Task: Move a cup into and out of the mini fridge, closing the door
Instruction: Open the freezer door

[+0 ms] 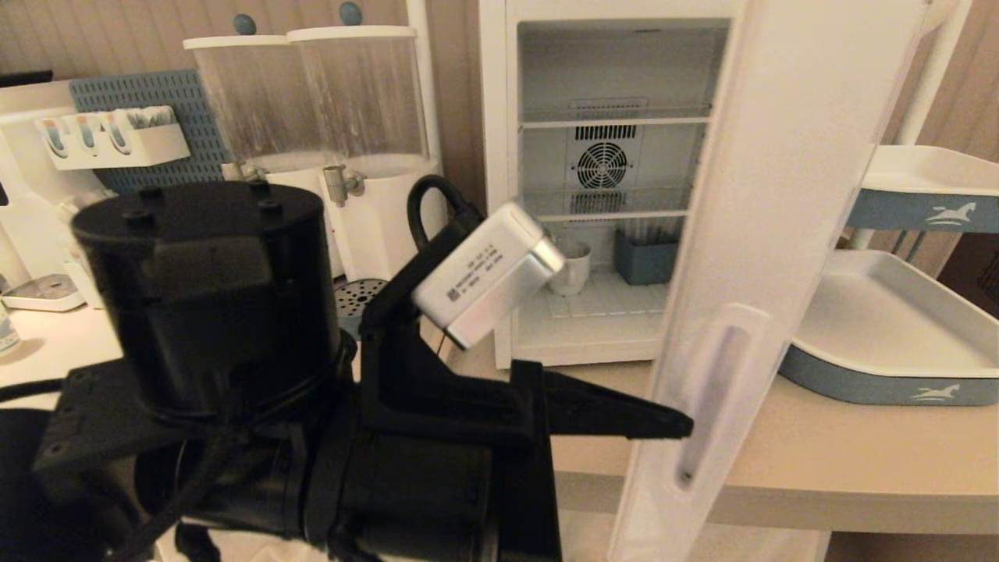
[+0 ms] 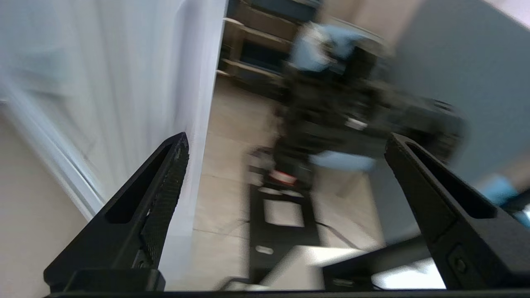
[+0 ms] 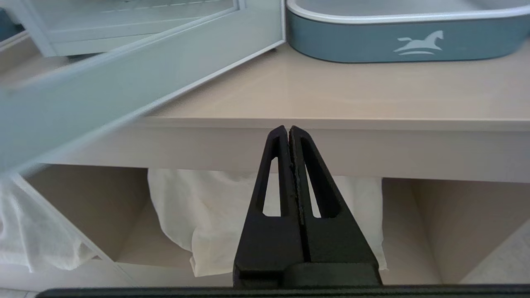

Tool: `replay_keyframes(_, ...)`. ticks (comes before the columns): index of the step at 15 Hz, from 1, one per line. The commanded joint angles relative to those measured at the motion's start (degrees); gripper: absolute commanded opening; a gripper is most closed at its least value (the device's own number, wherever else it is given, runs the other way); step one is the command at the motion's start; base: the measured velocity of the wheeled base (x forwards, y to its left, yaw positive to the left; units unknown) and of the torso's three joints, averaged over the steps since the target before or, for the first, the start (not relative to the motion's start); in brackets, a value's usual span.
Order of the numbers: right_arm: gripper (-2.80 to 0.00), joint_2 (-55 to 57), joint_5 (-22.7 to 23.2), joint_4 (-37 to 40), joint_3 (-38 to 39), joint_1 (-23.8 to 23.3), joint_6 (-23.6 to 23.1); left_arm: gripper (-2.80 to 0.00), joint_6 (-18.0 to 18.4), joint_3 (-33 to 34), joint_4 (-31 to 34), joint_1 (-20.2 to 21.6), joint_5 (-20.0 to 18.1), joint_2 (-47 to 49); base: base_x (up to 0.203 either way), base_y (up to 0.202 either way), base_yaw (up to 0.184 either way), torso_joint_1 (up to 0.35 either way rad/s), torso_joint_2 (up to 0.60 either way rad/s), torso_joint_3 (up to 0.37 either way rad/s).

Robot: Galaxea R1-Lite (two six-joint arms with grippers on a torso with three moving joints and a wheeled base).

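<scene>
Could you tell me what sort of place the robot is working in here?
Probably a café-style drinks counter: two drink dispensers stand beside an open mini fridge holding a cup, with serving trays nearby.

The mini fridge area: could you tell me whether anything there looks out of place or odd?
Only that the door of the mini fridge stands wide open, with the cup upright on the bottom shelf. Nothing looks spilled, tipped or damaged. The left gripper, open and empty, is beside the door's handle slot.

cup (image 1: 572,269): 1 | mini fridge (image 1: 499,195): 1 | dispensers (image 1: 312,101): 2 | trays (image 1: 874,367): 2
</scene>
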Motion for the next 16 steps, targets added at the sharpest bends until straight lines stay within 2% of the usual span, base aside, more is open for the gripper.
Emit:
replay_keyframes(1, -2.80, 0.11, 0.04, 0.03, -0.05, -0.09, -0.02, 0.00, -0.75, 1.42, 0.65, -3.80, 0.25, -2.62, 0.000, 0.000, 0.000, 0.000, 0.00, 0.000)
replay_keyframes(2, -2.80, 0.11, 0.04, 0.03, 0.02, -0.09, -0.02, 0.00, -1.07, 2.07, 0.66, -4.29, 0.09, -3.13, 0.000, 0.000, 0.000, 0.000, 0.00, 0.000)
replay_keyframes(6, -2.80, 0.02, 0.04, 0.03, -0.05, -0.09, -0.02, 0.00, -1.41, 12.21, 0.56, -9.48, -0.27, -10.00, 0.000, 0.000, 0.000, 0.000, 0.00, 0.000)
replay_keyframes(9, -2.80, 0.11, 0.04, 0.03, 0.03, -0.09, 0.07, 0.00, 0.13, 15.65, 0.30, -10.03, -0.02, -11.84, 0.000, 0.000, 0.000, 0.000, 0.00, 0.000)
replay_keyframes(16, -2.80, 0.11, 0.04, 0.03, -0.05, -0.09, -0.02, 0.00, 0.37, 18.47, -0.05, -9.01, 0.16, -13.86, 0.000, 0.000, 0.000, 0.000, 0.00, 0.000)
